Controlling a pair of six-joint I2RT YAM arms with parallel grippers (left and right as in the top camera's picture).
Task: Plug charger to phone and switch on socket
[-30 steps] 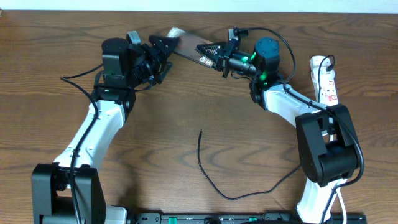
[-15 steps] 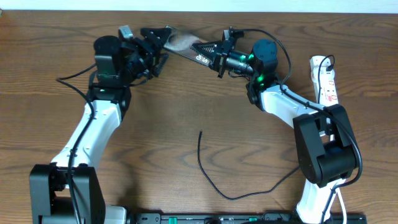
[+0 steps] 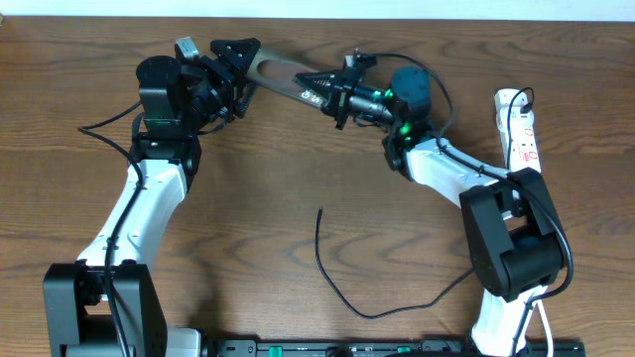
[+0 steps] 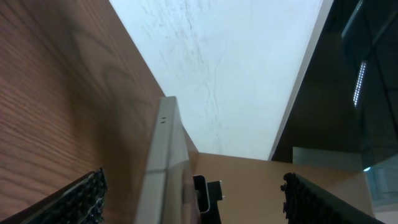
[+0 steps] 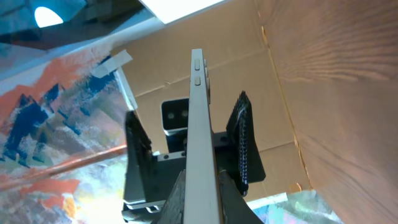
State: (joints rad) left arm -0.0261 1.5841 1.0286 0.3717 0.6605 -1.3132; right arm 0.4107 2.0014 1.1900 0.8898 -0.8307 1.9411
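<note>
The phone, a slim brownish slab, is lifted off the table at the back, edge-on in both wrist views. My right gripper is shut on its right end. The left gripper is open and straddles the phone's left end, which lies nearer the left finger than the right finger. The charger, a thin black cable, lies loose on the table with its free end pointing away from me. The socket, a white power strip, lies at the far right.
The wooden table runs back to a white wall. The right arm's body stands next to the socket, and thick black arm cables loop near both wrists. A black rail lines the front edge.
The right gripper has carried the phone leftward. The left arm has drawn back to the left with it, its open fingers staying around the phone's left end.
</note>
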